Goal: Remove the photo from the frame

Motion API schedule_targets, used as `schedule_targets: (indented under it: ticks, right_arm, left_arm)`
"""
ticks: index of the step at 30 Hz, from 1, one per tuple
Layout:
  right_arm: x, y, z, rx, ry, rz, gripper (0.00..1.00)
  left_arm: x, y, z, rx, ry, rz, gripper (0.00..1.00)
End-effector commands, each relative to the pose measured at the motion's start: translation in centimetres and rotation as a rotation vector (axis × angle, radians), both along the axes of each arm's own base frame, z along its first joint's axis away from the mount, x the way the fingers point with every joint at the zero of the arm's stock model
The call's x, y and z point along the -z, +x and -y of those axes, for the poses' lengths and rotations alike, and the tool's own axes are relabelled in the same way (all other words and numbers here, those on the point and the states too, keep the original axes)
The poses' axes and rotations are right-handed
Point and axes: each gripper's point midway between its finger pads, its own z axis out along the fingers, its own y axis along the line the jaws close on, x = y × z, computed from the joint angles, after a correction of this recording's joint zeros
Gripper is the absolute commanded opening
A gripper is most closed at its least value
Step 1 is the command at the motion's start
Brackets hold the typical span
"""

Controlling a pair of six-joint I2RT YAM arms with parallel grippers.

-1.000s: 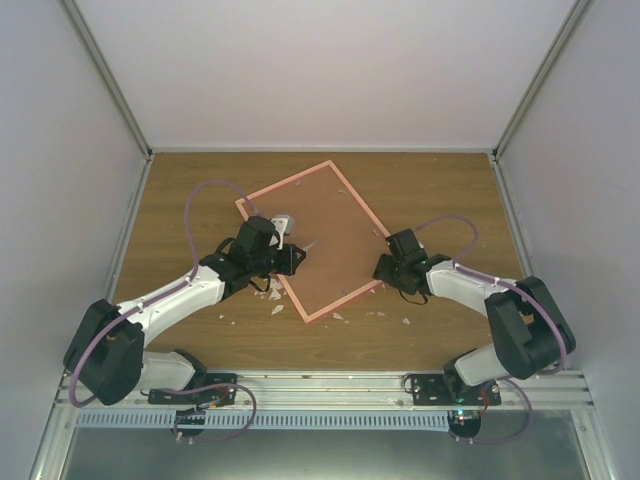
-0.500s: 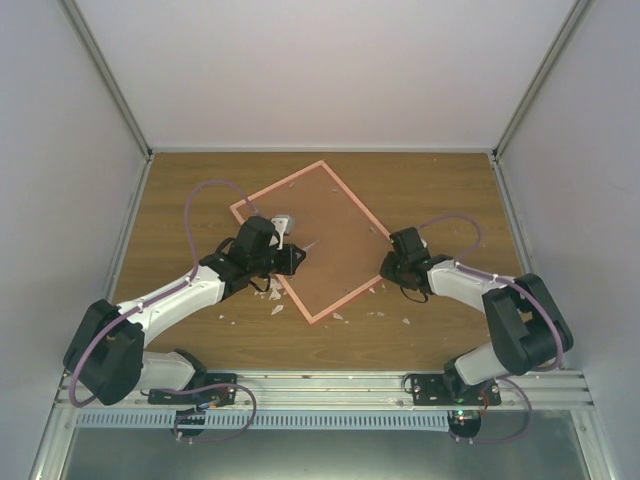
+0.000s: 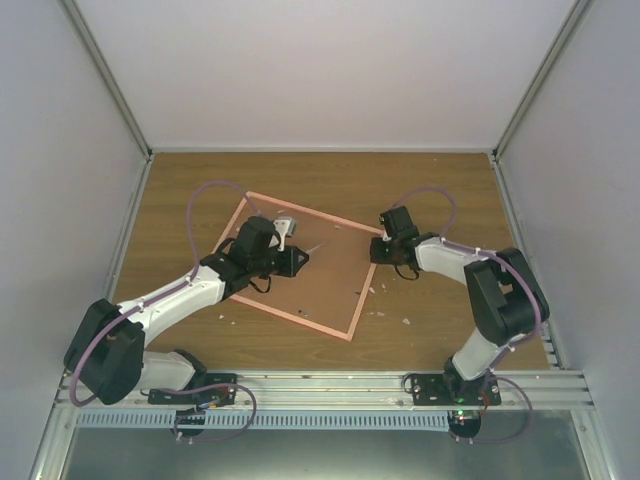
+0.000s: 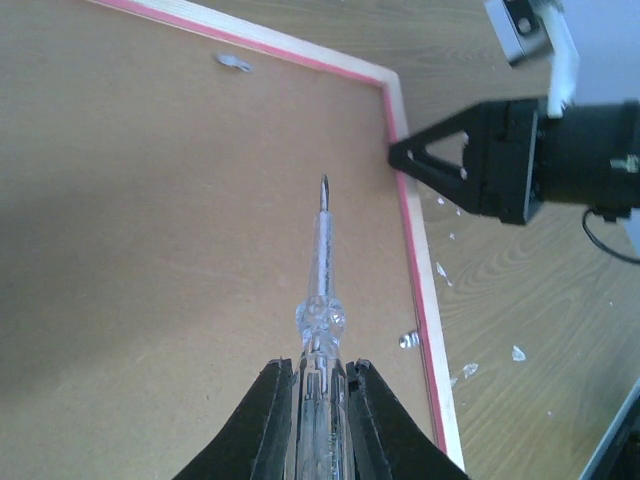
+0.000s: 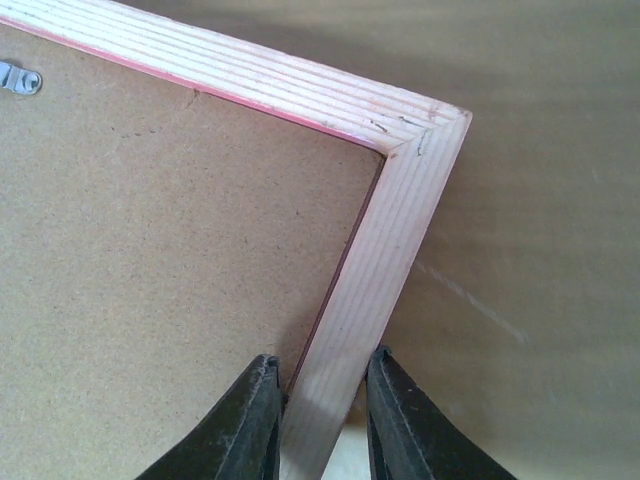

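The photo is hidden, presumably under the brown board point(image 3: 300, 272) of the frame point(image 3: 352, 332), which lies face down on the desk point(image 3: 440, 190). The left hand point(image 4: 318, 400) is clamped on a clear screwdriver point(image 4: 318, 280) whose tip points over bare board, well apart from the metal tab point(image 4: 232, 62) at the far rail and the other one point(image 4: 408, 340) by the right rail. The right hand point(image 5: 320, 400) pinches the frame's rail just beside a corner. The main risk, as I judge it, is that the tip presses or skids on the board instead of catching a tab, which could gouge the board and mark the photo beneath. A hold so near one corner could also let the frame pivot under a sideways push from the tool. White chips point(image 3: 405, 321) on the desk suggest something has already splintered, so hard prying may break more. Compared with a second ago, the frame has swung round. It then lay steeply diagonal with a corner toward the far wall, and now a long side faces that wall. The right hand has moved farther out with its corner, while the left hand has barely shifted.
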Motion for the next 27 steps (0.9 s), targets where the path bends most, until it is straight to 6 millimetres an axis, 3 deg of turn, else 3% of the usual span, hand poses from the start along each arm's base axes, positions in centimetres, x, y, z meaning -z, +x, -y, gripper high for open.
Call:
schedule_targets:
  ticks: [1,9,15,21,27]
  right_arm:
    - [-2.1,3.4,-2.4,-0.197,-0.022,0.1,0.17]
    - [-2.4,6.6,-3.5,-0.369,-0.062,0.155,0.16]
    - [-2.1,7.7,-3.5,-0.37,-0.048,0.145,0.25]
    - [-1.8,5.7,-2.6,-0.291,-0.017,0.063,0.38]
    - [-1.7,2.7,-2.8,-0.253,0.078,0.005,0.36]
  left_arm:
    - [-0.4,0.1,1.3,0.067,-0.038,0.023,0.0]
    - [-0.5,-0.9,3.0,0.163,-0.034,0.036,0.0]
    - [0.6,-2.2,5.2,0.251,-0.015,0.017,0.0]
    - [1.3,-3.0,6.8,0.296,0.002,0.01,0.0]
    - [1.9,-3.5,7.9,0.339,0.027,0.008,0.0]
